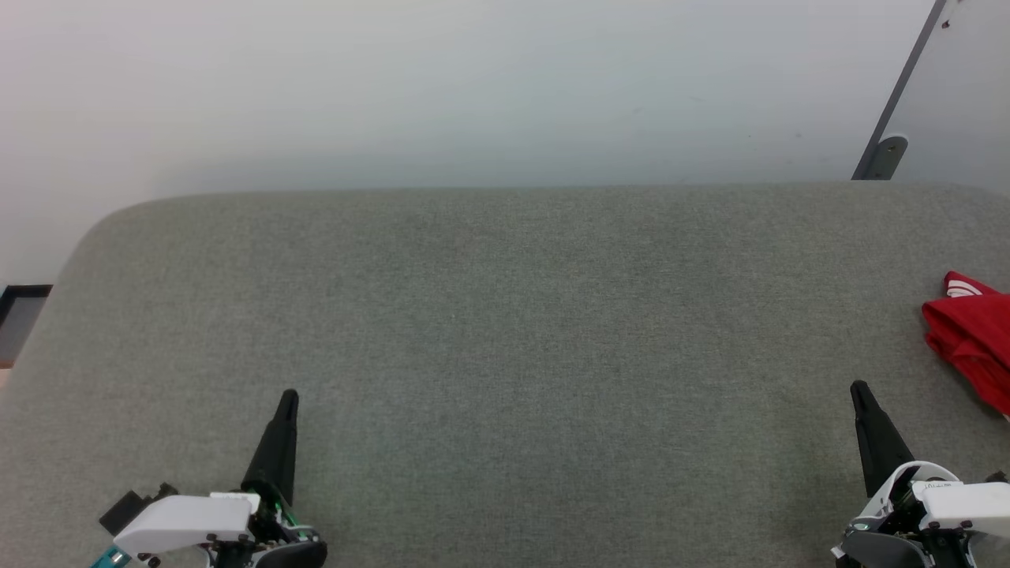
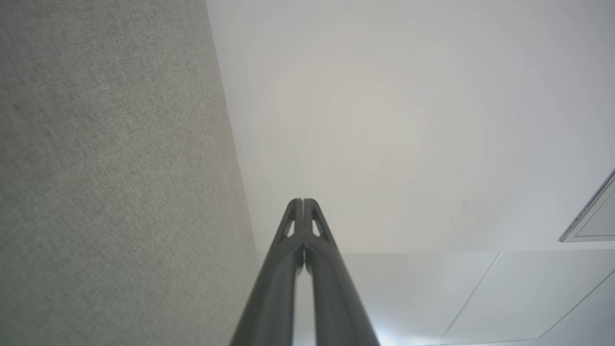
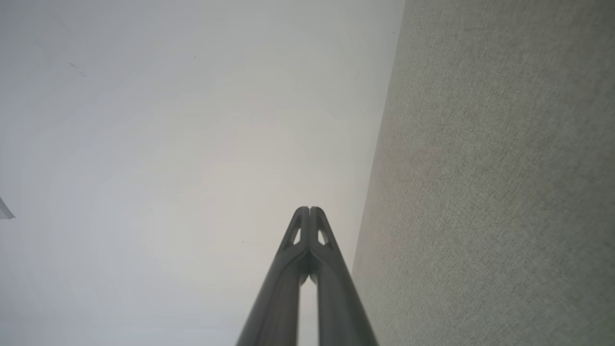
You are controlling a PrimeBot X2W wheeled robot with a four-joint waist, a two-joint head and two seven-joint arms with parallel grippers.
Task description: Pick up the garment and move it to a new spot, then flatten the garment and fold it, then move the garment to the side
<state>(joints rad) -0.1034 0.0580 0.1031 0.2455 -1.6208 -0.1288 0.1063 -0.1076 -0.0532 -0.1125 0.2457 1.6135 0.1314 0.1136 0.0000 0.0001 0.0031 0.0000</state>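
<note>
Grey fabric table (image 1: 473, 315) bears red garment (image 1: 969, 341), lettering apparently hidden.

text: nope, nothing readable anywhere | brands/labels: none legible | numbers: none legible | closest thing: red shirt (image 1: 969, 347) ahead and right of the right gripper (image 1: 858, 389), white stripes on the trim, no lettering to make out
</note>
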